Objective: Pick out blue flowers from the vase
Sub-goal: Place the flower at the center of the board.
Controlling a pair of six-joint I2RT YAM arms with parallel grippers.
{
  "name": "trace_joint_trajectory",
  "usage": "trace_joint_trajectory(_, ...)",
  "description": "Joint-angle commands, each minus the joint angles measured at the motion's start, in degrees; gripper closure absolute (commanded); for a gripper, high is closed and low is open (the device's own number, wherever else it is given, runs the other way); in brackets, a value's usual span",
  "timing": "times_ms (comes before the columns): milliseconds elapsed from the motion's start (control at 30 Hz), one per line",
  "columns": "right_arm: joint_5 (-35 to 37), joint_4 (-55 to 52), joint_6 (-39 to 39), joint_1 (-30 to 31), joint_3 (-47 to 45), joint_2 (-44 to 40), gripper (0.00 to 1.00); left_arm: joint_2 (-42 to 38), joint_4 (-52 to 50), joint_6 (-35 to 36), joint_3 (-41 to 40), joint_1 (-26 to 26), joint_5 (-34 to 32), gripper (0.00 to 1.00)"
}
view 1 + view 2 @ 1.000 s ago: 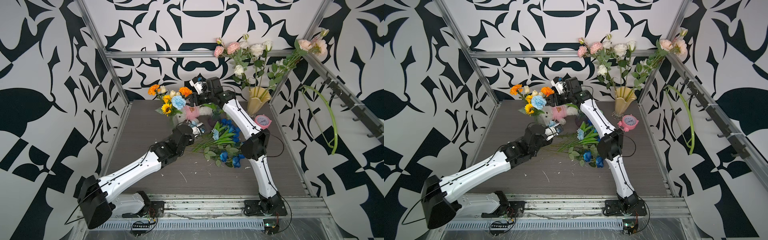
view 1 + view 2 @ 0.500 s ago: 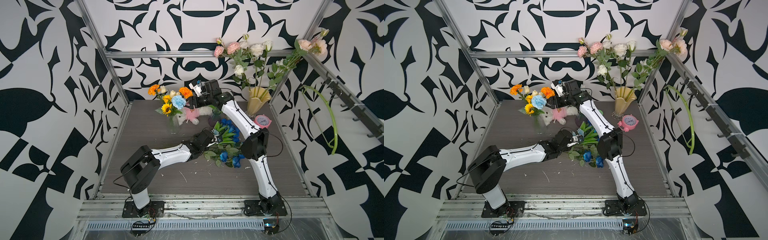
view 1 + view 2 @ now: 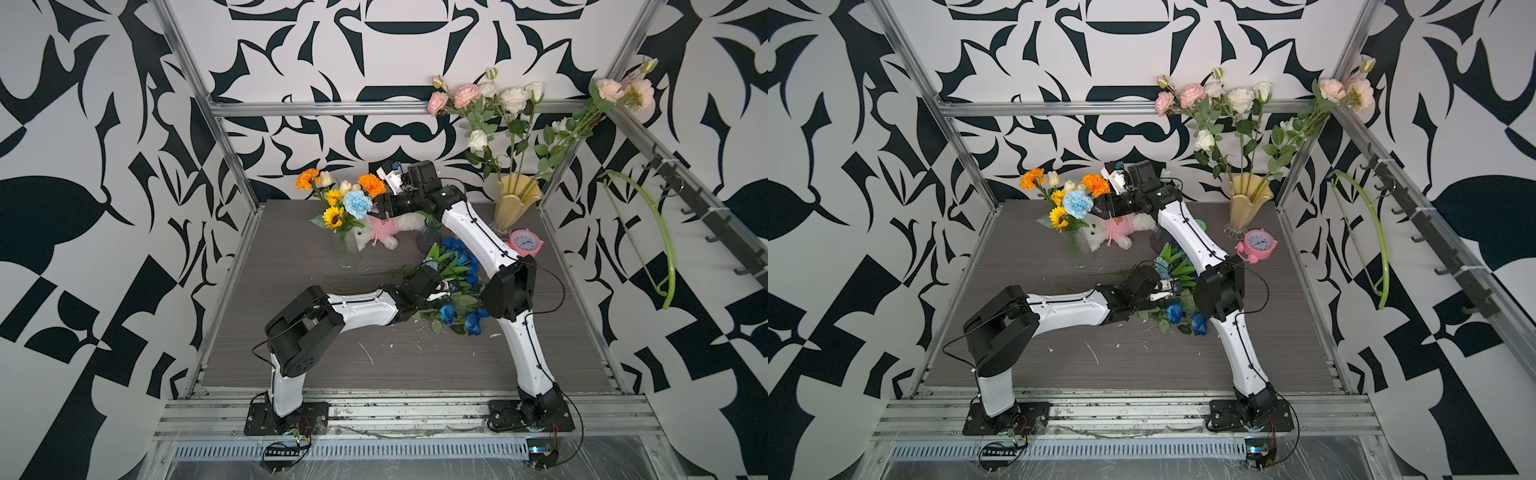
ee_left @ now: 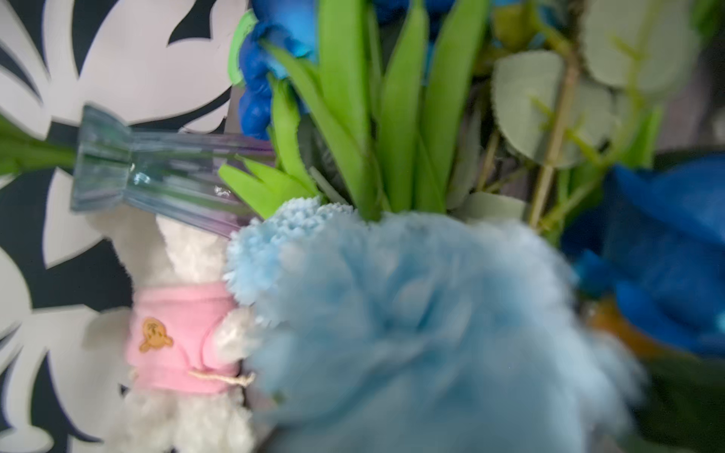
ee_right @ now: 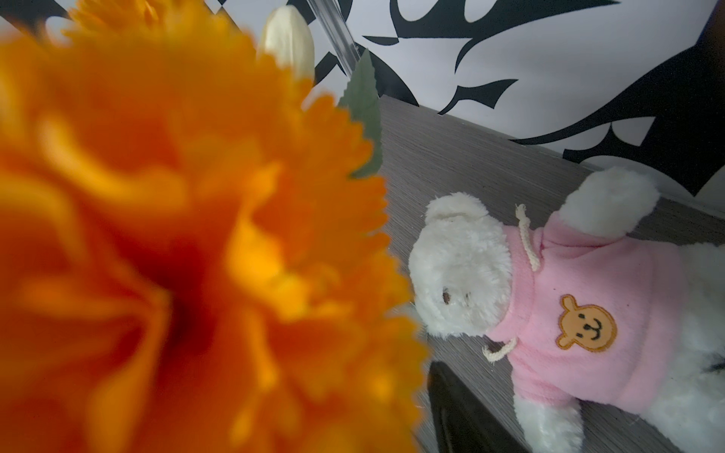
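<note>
At the middle of the table (image 3: 291, 249): blue flowers heaped, one blue head left in the vase.
I see the left gripper (image 3: 442, 291) low over the pile of blue flowers (image 3: 449, 311), which lies on the tabletop between the two arms. Its black fingertips look parted, and a blurred pale-blue bloom (image 4: 412, 333) fills its wrist view. The right gripper (image 3: 381, 206) hangs just beside the pale-blue carnation (image 3: 357, 203) standing in the glass vase (image 3: 347, 253) among orange and yellow flowers; its jaws are spread part open. Its wrist view shows an orange marigold (image 5: 176, 255) close up and a white teddy bear (image 5: 549, 306) in pink.
</note>
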Motion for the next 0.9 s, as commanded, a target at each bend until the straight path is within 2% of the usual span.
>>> trace_joint_trajectory(0,-0.40,2.18,-0.05,0.15,-0.06,-2.34,0.30,-2.82,-3.62,-2.29,0.67,0.52,5.96,0.44)
trace_joint_trajectory(33,-0.38,2.24,-0.05,0.17,-0.05,-2.44,0.30,-3.67,-5.97,-2.82,1.14,1.01,8.53,0.40)
trace_joint_trajectory(167,-0.22,2.34,-0.14,0.20,-0.15,-2.37,0.30,-6.10,-16.73,-6.51,5.00,4.56,21.00,0.35)
trace_joint_trajectory(267,-0.31,2.35,-0.10,0.23,-0.15,-2.36,0.30,-7.69,-22.61,-9.01,7.25,7.18,26.62,0.33)
trace_joint_trajectory(367,-0.31,2.61,-0.01,0.22,-0.14,-2.44,0.30,-11.38,-23.63,-11.29,6.25,9.55,30.28,0.31)
trace_joint_trajectory(433,-0.40,2.76,0.12,0.17,-0.13,-2.34,0.30,-14.67,-21.44,-13.09,3.96,10.77,29.82,0.31)
trace_joint_trajectory(600,-0.66,3.14,0.53,0.18,-0.18,-2.16,0.30,-23.90,-10.98,-15.45,-6.19,11.67,21.81,0.30)
trace_joint_trajectory(867,-1.01,3.42,0.70,0.25,-0.46,-2.07,0.30,-39.27,3.88,-26.14,-19.87,17.40,15.04,0.29)
